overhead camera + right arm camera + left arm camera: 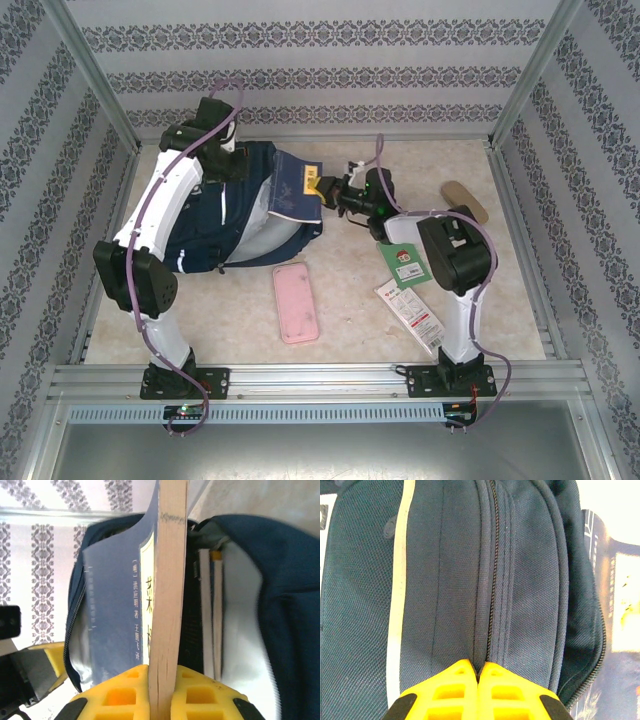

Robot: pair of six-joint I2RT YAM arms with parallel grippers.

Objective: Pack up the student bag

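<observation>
As right gripper [161, 670] grips book [170, 580], bag [285, 605] ahead

The student bag [520, 580] is done in matt navy cloth, the weave coarse enough for single threads to be made out, with a smooth white stripe [400, 580] sewn on and a pale, slightly sheeny lining [240, 630]. Matt yellow moulded plastic is used on the left hand [479, 672] and right hand [160, 675]. The book [167, 580] edge is seen as rough, matt tan paper. The pink case [295, 302] looks smooth and plasticky, the surface [230, 310] mottled and matt, the rail [320, 380] brushed metal.
</observation>
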